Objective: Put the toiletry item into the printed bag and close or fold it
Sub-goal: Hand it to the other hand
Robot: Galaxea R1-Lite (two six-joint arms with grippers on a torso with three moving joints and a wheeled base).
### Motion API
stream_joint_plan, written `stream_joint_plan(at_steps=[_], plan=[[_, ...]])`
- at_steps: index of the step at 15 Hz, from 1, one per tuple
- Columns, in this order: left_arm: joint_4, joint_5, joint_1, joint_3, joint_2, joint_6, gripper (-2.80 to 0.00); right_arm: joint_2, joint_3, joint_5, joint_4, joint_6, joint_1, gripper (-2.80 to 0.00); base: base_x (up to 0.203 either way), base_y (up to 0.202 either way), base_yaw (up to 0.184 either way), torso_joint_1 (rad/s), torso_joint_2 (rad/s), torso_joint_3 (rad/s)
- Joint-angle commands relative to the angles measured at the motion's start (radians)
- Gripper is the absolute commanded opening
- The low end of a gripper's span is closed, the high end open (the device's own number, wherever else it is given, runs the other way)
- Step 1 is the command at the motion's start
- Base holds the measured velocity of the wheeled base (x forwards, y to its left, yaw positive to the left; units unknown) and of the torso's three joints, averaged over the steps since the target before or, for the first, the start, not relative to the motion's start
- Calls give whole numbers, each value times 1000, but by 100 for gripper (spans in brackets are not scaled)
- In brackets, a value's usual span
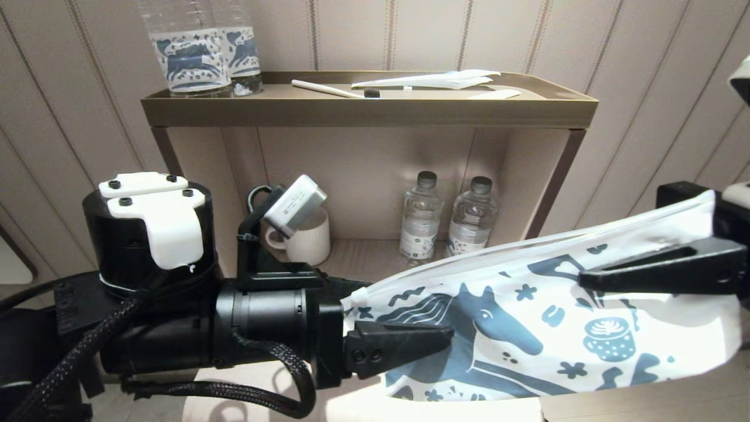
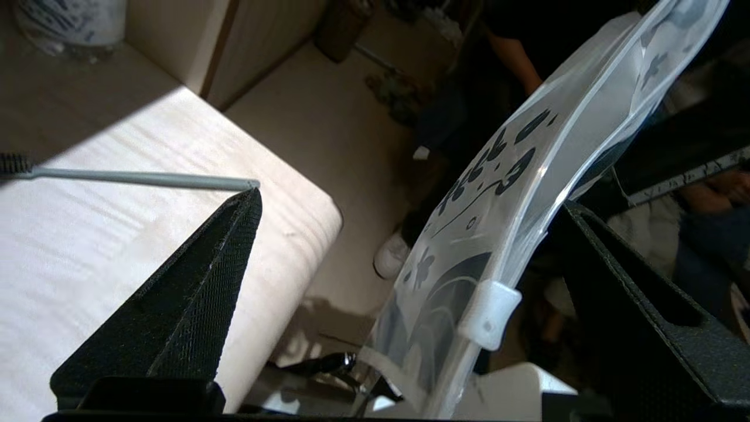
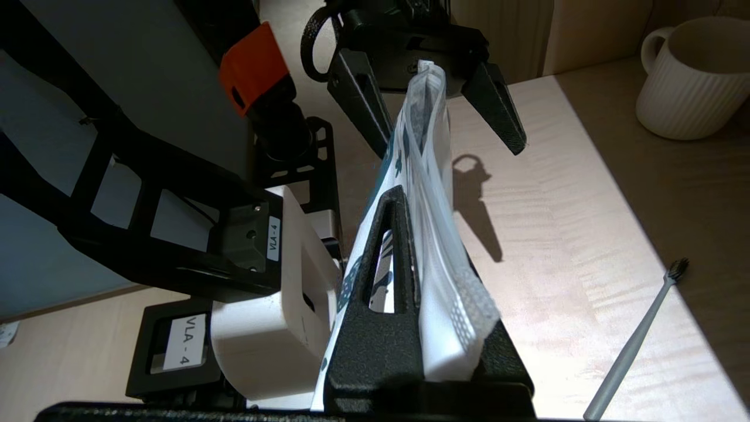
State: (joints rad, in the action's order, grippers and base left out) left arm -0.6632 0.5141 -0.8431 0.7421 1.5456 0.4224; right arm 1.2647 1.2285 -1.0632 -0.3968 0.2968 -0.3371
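White plastic printed bag (image 1: pixel 527 328) is hanging stretched above the table (image 3: pixel 556 234), right gripper (image 3: pixel 436 328) clamping one end, left gripper (image 3: pixel 430 105) gaping around its zipper end, presumably readying it for the toothbrush (image 3: pixel 636 340) lying on the tabletop nearby.

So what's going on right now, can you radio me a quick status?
Right gripper shut on printed bag. Left gripper open around its other end. Toothbrush lying on table, not bagged.

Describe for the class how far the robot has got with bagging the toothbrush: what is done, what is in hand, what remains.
Done: the printed bag is lifted off the table. In hand: the right claw is shut on one end; the left claw sits open around the other end. Left: the toothbrush lies on the table, outside the bag, so inserting and closing remain.
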Motion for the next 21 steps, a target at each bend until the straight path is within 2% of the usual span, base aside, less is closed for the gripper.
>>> stream_joint_plan(at_steps=[1, 2, 4, 9, 11, 15, 18, 21], plan=[[-58, -73, -51, -4, 12, 31, 0, -4, 9, -6, -2, 2, 16, -280, 0, 0, 0, 0, 0, 0], [-82, -94, -65, -3, 4, 54, 0, -2, 11, -8, -2, 2, 19, -280, 0, 0, 0, 0, 0, 0], [-88, -95, -68, -27, 6, 58, 0, -4, 10, -23, -2, 2, 37, -280, 0, 0, 0, 0, 0, 0], [-103, -98, -68, -67, -2, 55, 0, -4, -3, -161, -3, 2, 174, -280, 0, 0, 0, 0, 0, 0], [-103, -102, -61, -72, -28, 56, 0, -1, -28, -164, -3, 2, 209, -280, 0, 0, 0, 0, 0, 0], [-94, -104, 13, -69, -46, 52, 0, 1, -115, -162, 48, 3, 295, -280, 0, 0, 0, 0, 0, 0], [-96, -101, 33, -72, -44, 52, 0, 2, -198, -138, 170, 4, 250, -280, 0, 0, 0, 0, 0, 0], [-94, -103, 32, -64, -33, 48, 0, 33, -224, -10, 251, 3, 160, -280, 0, 0, 0, 0, 0, 0]])
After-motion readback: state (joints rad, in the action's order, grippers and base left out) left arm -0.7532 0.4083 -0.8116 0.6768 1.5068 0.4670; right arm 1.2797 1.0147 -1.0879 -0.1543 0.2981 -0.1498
